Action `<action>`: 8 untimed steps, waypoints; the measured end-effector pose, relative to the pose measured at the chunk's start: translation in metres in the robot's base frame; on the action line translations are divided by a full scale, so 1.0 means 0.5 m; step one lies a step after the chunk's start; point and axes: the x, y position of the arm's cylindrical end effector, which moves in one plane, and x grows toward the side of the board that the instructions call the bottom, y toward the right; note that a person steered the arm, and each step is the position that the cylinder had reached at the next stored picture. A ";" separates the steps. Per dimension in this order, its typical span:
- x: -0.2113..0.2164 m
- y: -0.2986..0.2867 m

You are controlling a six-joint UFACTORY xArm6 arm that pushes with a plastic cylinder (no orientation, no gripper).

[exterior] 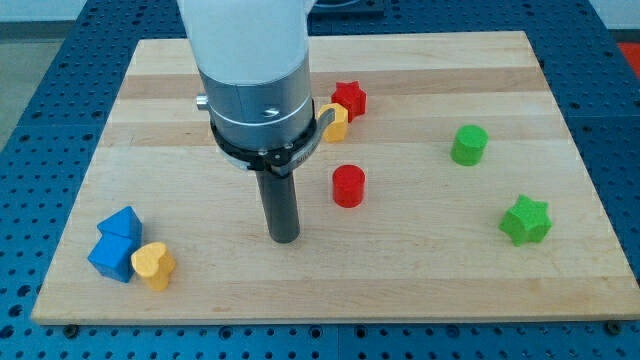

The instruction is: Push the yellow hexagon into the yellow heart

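Observation:
The yellow heart [153, 264] lies near the view's bottom left, touching the blue blocks. The yellow hexagon [335, 122] sits near the view's top middle, partly hidden behind the arm's body, next to the red star [349, 99]. My tip [284, 238] rests on the board in the lower middle, well below the hexagon and to the right of the heart, touching no block.
Two blue blocks [117, 243] sit together at the bottom left. A red cylinder [348, 186] stands right of my tip. A green cylinder [468, 145] and a green star [525, 220] are on the right. The wooden board [400, 280] ends in blue pegboard all around.

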 end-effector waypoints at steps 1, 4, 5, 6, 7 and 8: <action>-0.068 0.004; -0.128 0.133; -0.129 0.156; -0.136 0.189; -0.139 0.189; -0.235 0.189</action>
